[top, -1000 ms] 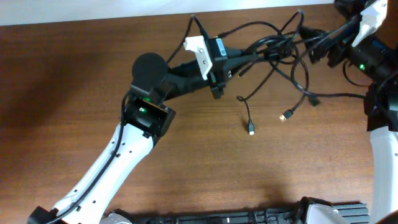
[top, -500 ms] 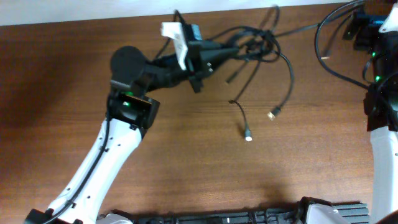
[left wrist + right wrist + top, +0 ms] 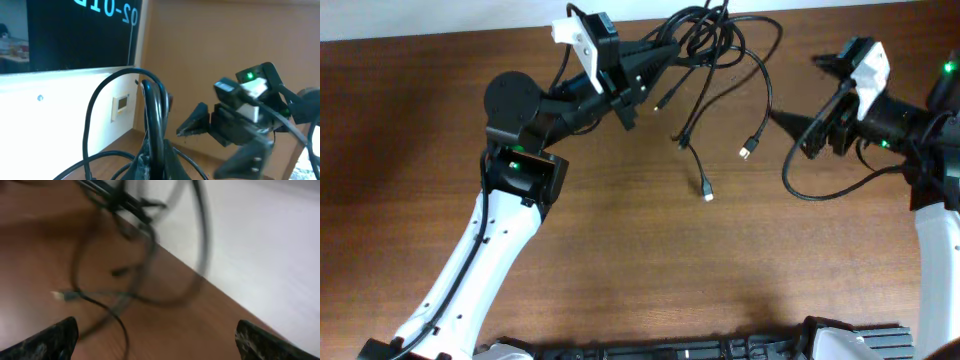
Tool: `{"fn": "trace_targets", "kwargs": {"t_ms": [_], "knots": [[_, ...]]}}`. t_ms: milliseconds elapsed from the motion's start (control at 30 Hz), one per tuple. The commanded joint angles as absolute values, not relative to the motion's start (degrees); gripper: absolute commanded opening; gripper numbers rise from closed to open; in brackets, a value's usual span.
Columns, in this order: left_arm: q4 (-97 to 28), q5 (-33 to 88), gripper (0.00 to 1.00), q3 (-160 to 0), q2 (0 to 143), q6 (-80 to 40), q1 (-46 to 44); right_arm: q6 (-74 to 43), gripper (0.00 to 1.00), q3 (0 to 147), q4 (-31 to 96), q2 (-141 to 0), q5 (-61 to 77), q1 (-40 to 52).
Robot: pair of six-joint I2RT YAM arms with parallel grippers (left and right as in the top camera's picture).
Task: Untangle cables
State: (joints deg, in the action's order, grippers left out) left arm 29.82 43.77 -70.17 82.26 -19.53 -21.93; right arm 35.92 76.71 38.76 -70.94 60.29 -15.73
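Several cables (image 3: 705, 38), plug ends downward

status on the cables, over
Left gripper shut on the cables, knotted at its tip. Right gripper open, empty. Plug ends trail loose; nothing else in the way.

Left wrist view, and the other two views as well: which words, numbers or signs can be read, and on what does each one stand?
"01-02", in pale characters cut off by the picture's top edge, so the reading is unsure: on the large black panel.
Small cream rectangular wall plate: any marks on it are too small to read.
Overhead and right wrist views: no text visible.
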Motion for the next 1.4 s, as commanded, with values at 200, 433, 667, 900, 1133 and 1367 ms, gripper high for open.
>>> {"fn": "trace_targets", "kwargs": {"t_ms": [200, 433, 667, 900, 1133, 1367], "knots": [[30.3, 52.8, 0.0, -70.7, 80.7, -9.8, -21.6, 26.4, 0.99, 77.1, 22.3, -70.8, 70.9, -15.8], [30.4, 56.3, 0.0, -70.7, 80.7, -8.8, -21.6, 15.3, 0.99, 77.1, 11.9, -70.8, 71.0, -15.8], [30.4, 59.2, 0.0, -70.7, 80.7, 0.4, -24.5, 12.5, 0.99, 77.1, 11.1, -70.8, 72.9, -15.7], [30.5, 58.7, 0.0, -70.7, 80.7, 3.3, -25.3, 12.5, 0.94, 77.1, 11.1, -70.8, 76.8, -15.7], [29.9, 58.8, 0.0, -70.7, 80.7, 6.0, -25.3, 12.5, 0.92, 77.1, 10.6, -70.8, 75.9, -15.8], [29.7, 60.6, 0.0, -70.7, 80.7, 6.2, -25.8, 12.5, 0.93, 77.1, 9.7, -70.8, 72.4, -15.8]]}}
